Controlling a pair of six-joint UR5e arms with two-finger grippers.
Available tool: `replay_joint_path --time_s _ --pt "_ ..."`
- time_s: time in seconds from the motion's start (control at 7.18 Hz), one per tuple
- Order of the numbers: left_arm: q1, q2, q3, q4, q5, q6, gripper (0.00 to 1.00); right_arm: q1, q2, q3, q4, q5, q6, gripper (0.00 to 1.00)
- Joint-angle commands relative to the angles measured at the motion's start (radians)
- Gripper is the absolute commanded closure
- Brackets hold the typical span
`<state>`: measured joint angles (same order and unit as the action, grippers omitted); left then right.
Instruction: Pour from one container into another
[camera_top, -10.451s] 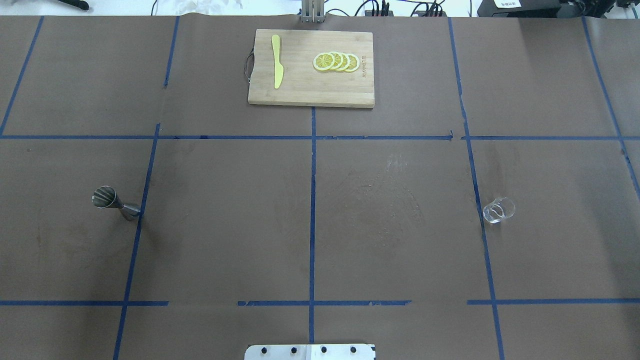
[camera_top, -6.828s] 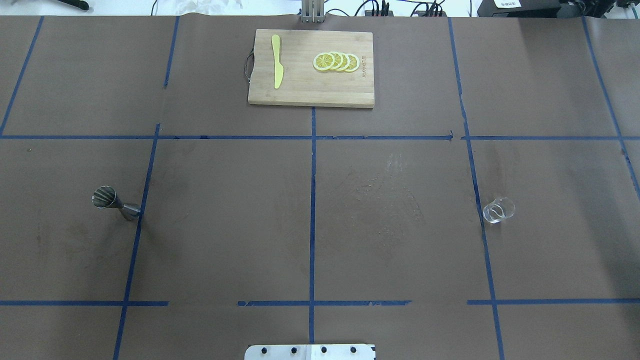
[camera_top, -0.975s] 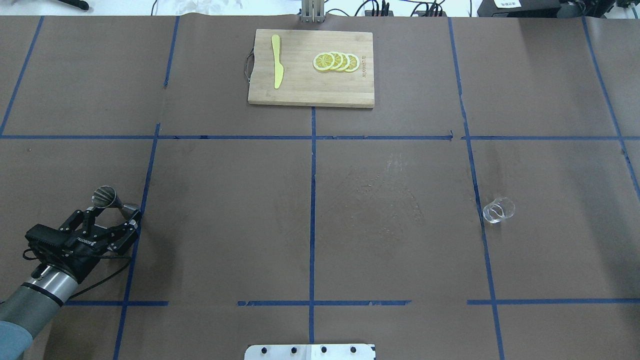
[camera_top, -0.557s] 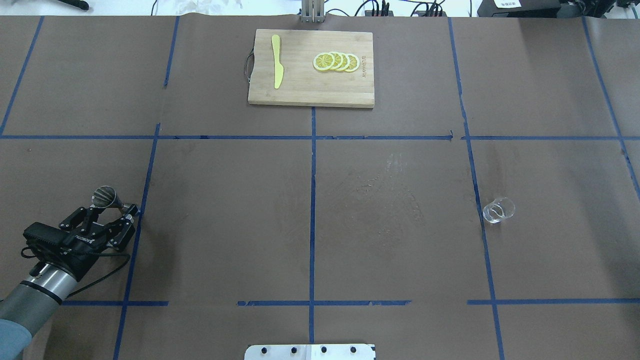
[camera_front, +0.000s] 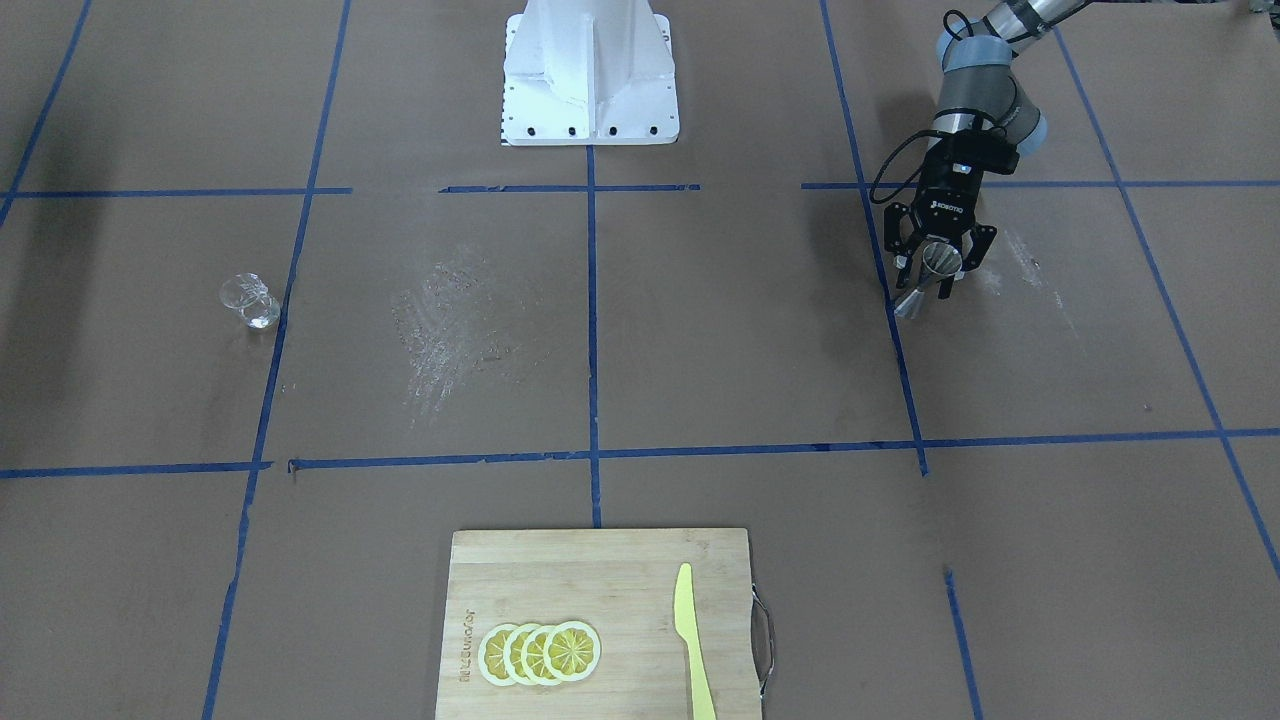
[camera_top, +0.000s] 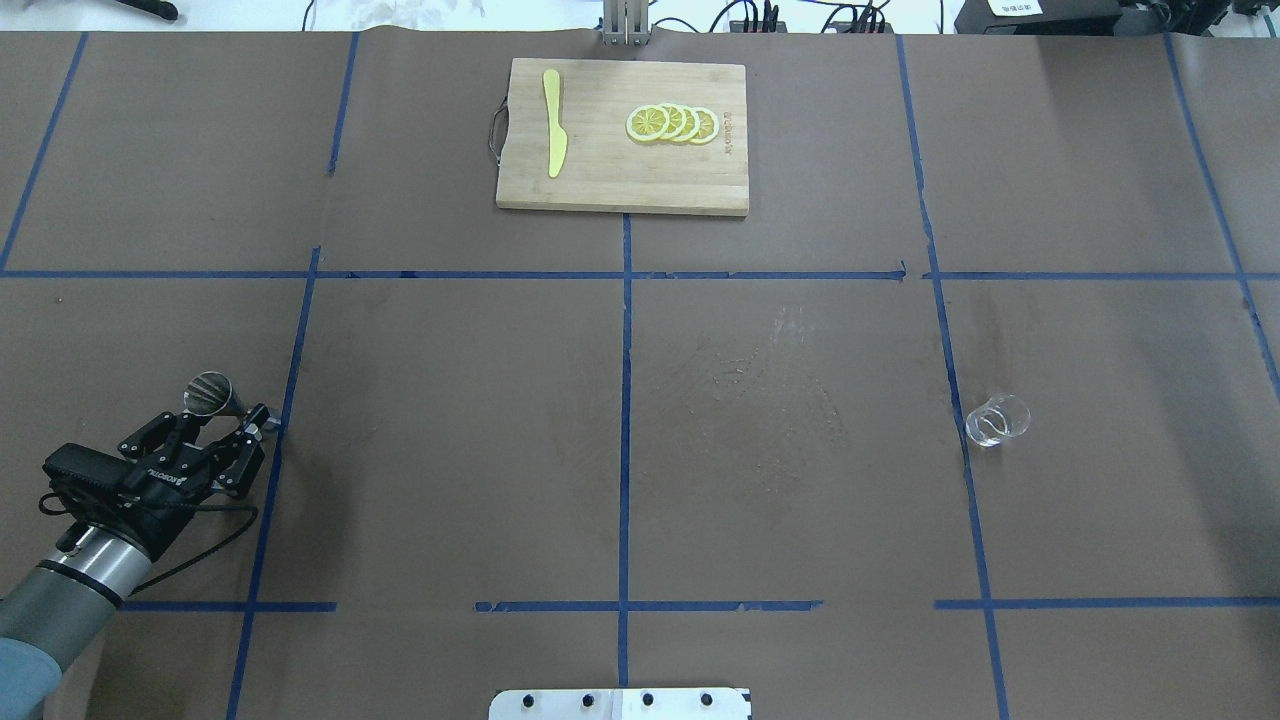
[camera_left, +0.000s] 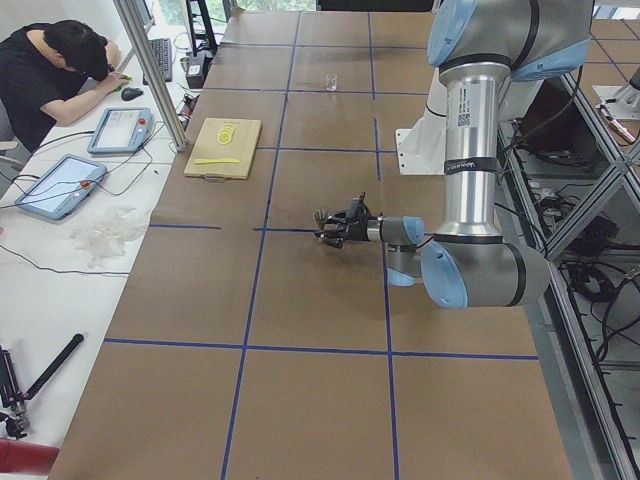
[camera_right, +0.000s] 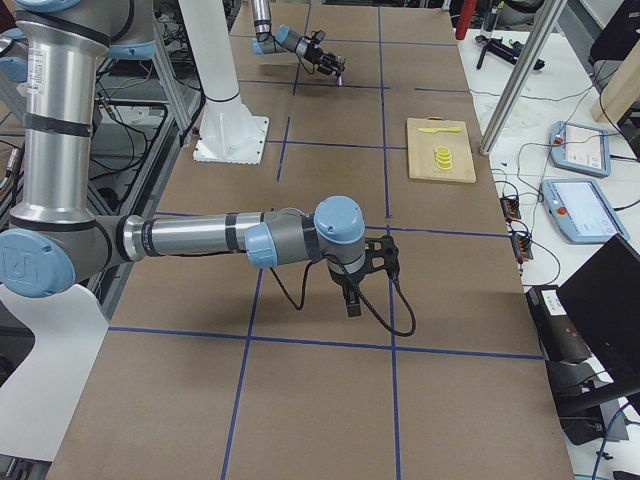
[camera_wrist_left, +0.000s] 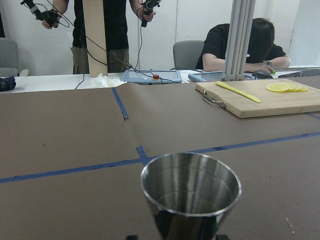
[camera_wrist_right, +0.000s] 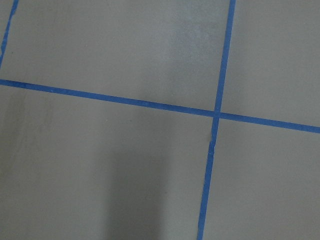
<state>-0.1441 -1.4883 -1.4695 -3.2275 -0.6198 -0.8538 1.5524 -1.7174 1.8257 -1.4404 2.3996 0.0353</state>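
I've got the left claw spread open either side of the upright jigger, glass way off across the desk.

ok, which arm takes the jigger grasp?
Left. Its end effector, open, straddles the jigger. The right arm is absent from the overhead and front views; its wrist camera sees only table.
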Motion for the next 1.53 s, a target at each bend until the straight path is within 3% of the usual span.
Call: replay_joint_path --time_s 0.0,0.14,0.7,0.98,1.11,1.39 --pt "0.000 -0.001 0.000 -0.002 0.002 -0.002 0.85 0.000 0.002 0.000 0.000 0.000 0.000 0.00" --pt "0.000 -0.001 0.000 -0.018 0.002 -0.002 1.00 0.000 0.002 0.000 0.000 0.000 0.000 0.00" --pt "-0.012 0.002 -0.005 -0.105 -0.001 0.019 1.00 0.000 0.004 0.000 0.000 0.000 0.002 0.00" --pt "-0.041 0.000 -0.011 -0.170 -0.006 0.234 1.00 0.000 0.004 0.000 0.000 0.000 0.002 0.00" --pt "-0.064 0.000 -0.011 -0.251 -0.049 0.394 1.00 0.000 0.004 0.000 0.000 0.000 0.002 0.00" --pt "-0.188 0.003 -0.012 -0.296 -0.301 0.612 1.00 0.000 0.002 -0.003 0.000 0.000 0.000 0.00"
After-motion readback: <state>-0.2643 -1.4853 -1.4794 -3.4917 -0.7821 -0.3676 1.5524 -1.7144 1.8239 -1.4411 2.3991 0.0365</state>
